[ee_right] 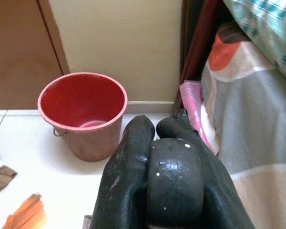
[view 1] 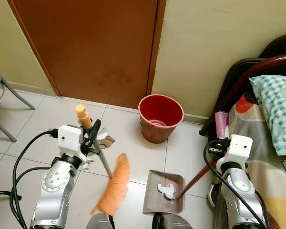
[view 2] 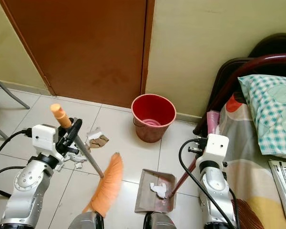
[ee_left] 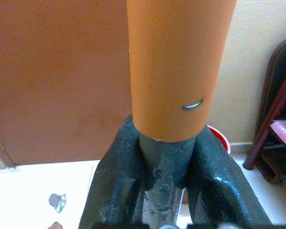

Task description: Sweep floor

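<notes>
- We see the broom (view 1: pixel 115 185): orange bristles on the white floor (view 1: pixel 43 117), grey shaft, orange cap, leaning at 11 o'clock from the dustpan (view 1: pixel 163 192), which holds white scraps.
- In its wrist view our left gripper (ee_left: pixel 167 164) is clamped on the shaft; our right gripper (ee_right: pixel 155 157) is closed round the dustpan's dark handle.
- A red bucket (view 1: pixel 160 117) stands at 12 o'clock, litter (view 2: pixel 96 140) beside the broom, a bed (view 1: pixel 264 143) at 3.

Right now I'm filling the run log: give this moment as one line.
left gripper: shut on broom | right gripper: shut on dustpan handle | paper scraps: in dustpan | red bucket: by wall
</notes>
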Controlling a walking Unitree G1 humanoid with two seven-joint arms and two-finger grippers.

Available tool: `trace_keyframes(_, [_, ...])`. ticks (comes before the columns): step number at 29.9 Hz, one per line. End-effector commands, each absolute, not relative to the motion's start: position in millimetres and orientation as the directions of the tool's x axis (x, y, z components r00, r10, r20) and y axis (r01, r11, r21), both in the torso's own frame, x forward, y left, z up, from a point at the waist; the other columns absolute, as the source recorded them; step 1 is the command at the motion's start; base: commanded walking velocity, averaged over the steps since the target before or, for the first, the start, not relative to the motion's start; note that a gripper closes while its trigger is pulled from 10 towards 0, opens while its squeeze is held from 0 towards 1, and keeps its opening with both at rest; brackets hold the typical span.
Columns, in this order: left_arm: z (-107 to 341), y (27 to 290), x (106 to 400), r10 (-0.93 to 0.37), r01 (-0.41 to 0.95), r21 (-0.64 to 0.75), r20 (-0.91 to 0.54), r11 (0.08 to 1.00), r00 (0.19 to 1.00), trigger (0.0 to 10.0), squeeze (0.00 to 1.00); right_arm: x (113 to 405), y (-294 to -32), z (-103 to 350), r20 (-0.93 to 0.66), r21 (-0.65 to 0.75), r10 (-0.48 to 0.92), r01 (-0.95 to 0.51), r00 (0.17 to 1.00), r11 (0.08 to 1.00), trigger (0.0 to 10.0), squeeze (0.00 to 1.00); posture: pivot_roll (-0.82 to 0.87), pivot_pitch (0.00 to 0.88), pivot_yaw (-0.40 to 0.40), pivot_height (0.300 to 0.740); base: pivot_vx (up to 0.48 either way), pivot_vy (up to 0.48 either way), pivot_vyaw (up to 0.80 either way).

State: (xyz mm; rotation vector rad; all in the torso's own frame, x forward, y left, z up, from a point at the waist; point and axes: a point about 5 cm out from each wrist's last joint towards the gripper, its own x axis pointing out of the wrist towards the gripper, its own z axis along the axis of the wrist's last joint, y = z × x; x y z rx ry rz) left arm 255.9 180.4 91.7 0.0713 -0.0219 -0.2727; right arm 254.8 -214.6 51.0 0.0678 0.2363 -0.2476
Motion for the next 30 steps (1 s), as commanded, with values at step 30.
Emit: trace_keyframes(30, [118.5,179.1,273.6,-0.245,0.224,0.162,0.124,0.961,0.961,10.0,0.00,262.5,-217.3,58.9,-0.230,0.030,-0.258,0.272,0.938,0.962,10.0,0.00,0.02,0.073,-0.032,0.740,0.195,0.301,-0.21])
